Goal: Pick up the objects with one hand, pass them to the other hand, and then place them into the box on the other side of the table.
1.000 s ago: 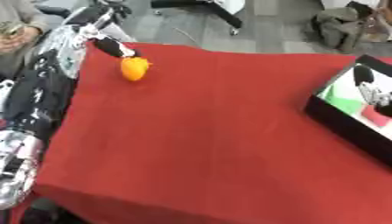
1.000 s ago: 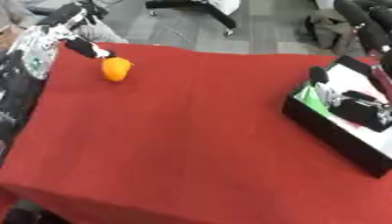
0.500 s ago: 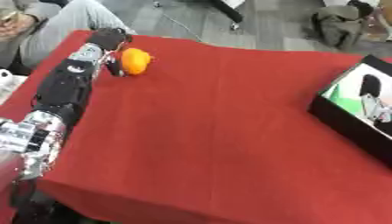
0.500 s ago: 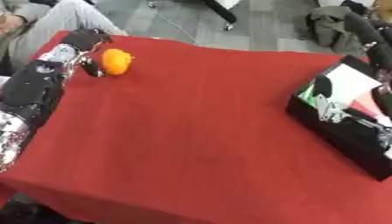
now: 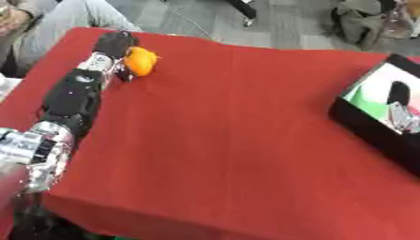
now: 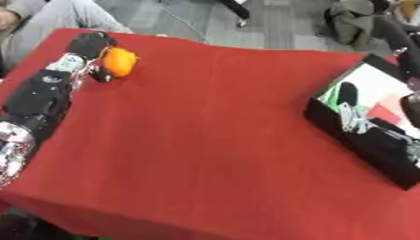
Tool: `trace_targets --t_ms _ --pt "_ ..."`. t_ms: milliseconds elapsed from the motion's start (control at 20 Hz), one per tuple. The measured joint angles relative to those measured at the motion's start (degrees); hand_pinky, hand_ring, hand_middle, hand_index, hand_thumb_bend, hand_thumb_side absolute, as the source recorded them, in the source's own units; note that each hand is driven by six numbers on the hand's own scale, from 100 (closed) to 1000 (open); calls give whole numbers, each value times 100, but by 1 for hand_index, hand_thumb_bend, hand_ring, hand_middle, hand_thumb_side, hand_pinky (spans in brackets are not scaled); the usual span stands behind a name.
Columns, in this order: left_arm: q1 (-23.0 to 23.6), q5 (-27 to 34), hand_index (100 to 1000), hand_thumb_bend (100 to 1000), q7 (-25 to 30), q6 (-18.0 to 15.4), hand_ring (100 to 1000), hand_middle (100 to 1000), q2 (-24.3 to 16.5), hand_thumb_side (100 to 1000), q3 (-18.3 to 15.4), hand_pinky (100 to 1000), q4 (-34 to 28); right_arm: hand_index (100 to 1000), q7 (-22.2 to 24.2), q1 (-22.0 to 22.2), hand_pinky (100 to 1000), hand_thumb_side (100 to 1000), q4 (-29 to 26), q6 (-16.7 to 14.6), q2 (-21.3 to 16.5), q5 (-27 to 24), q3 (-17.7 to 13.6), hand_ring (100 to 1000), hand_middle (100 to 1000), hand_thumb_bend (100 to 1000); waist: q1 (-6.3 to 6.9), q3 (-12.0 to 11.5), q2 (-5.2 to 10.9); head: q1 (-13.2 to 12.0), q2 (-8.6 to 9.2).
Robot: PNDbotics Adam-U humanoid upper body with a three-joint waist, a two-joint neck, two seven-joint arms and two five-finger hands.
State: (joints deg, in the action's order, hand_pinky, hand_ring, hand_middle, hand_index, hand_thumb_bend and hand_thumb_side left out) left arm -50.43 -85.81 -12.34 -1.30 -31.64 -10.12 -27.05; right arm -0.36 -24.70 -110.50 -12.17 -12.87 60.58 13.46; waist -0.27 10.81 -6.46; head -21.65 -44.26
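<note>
The left robot hand lies at the far left corner of the red bench, its fingers curled against the orange object, which sits touching its right side. Whether it truly grips cannot be told. The black box stands well apart at the right edge

The left hand has reached the orange thing at the far left of the red table and now touches its side; before, it was just beside it
</note>
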Motion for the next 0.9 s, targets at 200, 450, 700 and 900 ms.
trace_targets --t_ms 200,450,700,900 --pt "20 137 594 245 -393 123 420 396 70 100 -11 590 -12 987 -6 10 866 373 10 8 4 -30 1 865 801 100 -6 16 0 -7 0" --pt "60 657 501 113 -1127 202 353 293 92 100 -82 562 -224 986 -33 53 864 385 46 42 4 -38 1 863 798 100 1 -16 2 14 0" --pt "122 1480 521 100 -914 -458 358 303 81 100 61 593 -908 984 -20 54 868 370 83 30 -9 -88 57 865 801 100 32 -150 67 194 0" --pt "268 2801 535 100 185 -1437 362 311 -20 103 385 619 -1766 986 129 -72 877 364 89 -132 -123 -196 292 875 815 100 89 -287 138 462 0"
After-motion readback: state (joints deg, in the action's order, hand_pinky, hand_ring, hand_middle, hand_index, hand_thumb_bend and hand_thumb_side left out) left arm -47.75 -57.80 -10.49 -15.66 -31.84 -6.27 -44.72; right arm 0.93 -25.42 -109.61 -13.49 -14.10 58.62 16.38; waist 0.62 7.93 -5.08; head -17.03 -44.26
